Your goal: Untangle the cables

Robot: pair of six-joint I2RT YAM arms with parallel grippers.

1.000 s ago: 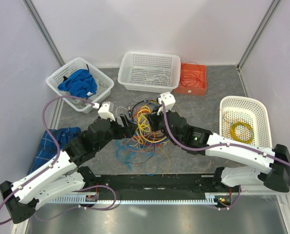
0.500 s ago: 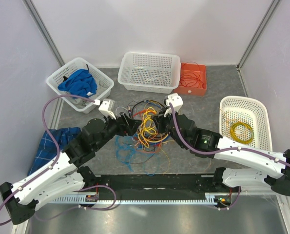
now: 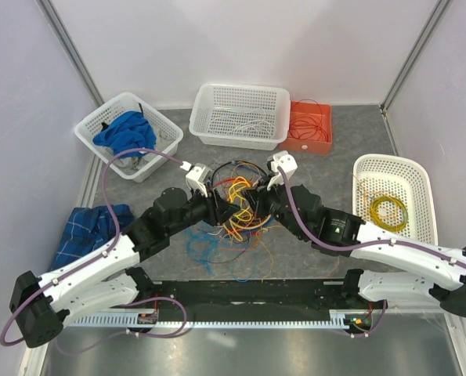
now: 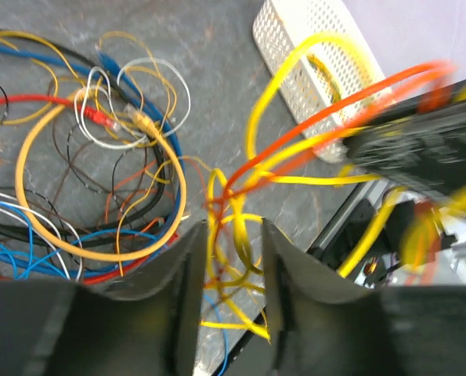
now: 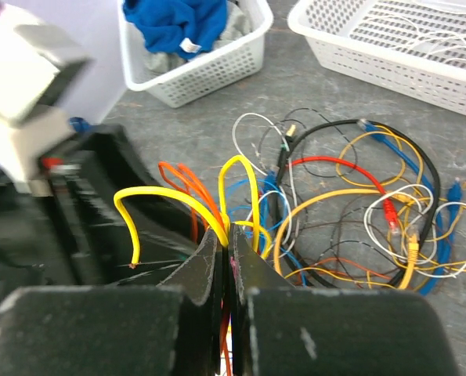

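The cables (image 3: 234, 223) lie in a loose tangle of yellow, orange, red, blue, black and white wires on the grey table, between both arms. My right gripper (image 3: 249, 205) is shut on a few yellow and orange cables (image 5: 217, 196), which arch up from its tips (image 5: 227, 233) above the pile (image 5: 358, 204). My left gripper (image 3: 222, 210) faces it closely. Its jaws (image 4: 231, 231) stand narrowly apart, with yellow and orange strands (image 4: 233, 211) running loose through the gap. The rest of the tangle (image 4: 99, 157) lies beyond on the table.
A white basket (image 3: 92, 129) with a blue cloth stands back left. A white basket (image 3: 205, 110) holds white wires, and an orange tray (image 3: 309, 125) holds orange wire. The right basket (image 3: 366, 168) holds a yellow coil (image 3: 389, 210). A checked cloth (image 3: 88, 231) lies left.
My left arm has swung right towards the right gripper and its jaws have narrowed around the raised strands. The right gripper has shifted slightly right, still clamped on its wires.
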